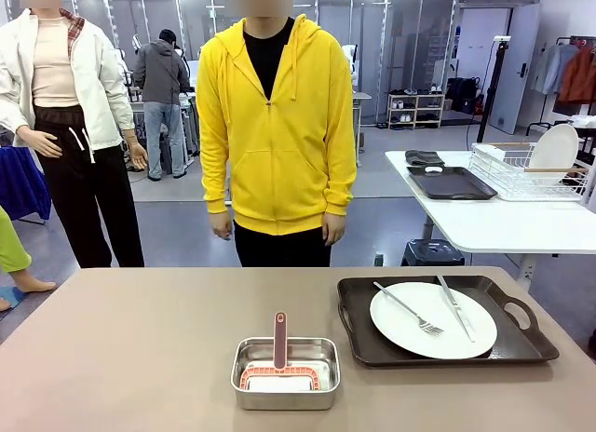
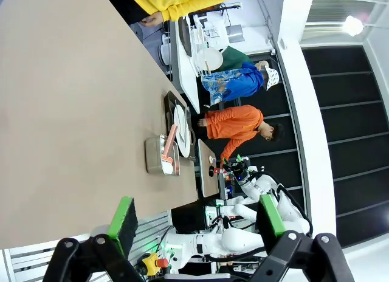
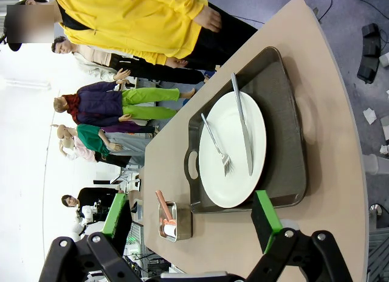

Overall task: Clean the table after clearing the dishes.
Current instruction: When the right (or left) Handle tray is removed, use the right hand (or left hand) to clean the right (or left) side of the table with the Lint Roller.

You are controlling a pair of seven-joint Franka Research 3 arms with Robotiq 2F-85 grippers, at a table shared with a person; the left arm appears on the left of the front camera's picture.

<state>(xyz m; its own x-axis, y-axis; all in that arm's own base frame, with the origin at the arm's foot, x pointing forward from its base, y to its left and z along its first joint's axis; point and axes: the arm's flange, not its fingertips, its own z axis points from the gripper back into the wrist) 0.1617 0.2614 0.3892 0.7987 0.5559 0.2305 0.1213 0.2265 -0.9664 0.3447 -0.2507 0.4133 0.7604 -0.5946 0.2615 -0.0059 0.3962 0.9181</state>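
The taupe table (image 1: pixel 121 348) carries a dark handled tray (image 1: pixel 352 313) at the right. On the tray lies a white plate (image 1: pixel 400 325) with a fork (image 1: pixel 407 309) and a knife (image 1: pixel 455 308) across it. In the right wrist view my right gripper (image 3: pixel 189 214) hangs open short of the tray (image 3: pixel 285 112), with the plate (image 3: pixel 234 188), fork (image 3: pixel 214 142) and knife (image 3: pixel 243 124) just beyond its green pads. My left gripper (image 2: pixel 197 216) is open too, high over the table (image 2: pixel 73 112), far from the plate (image 2: pixel 180 127).
A square steel pan (image 1: pixel 240 381) with a pink-handled scrubber (image 1: pixel 280 339) stands at the front centre. A person in a yellow hoodie (image 1: pixel 275 125) stands at the far edge, hands down. Behind on the right, a white table (image 1: pixel 494 218) holds a dark tray (image 1: pixel 452 182) and a dish rack (image 1: pixel 531 167).
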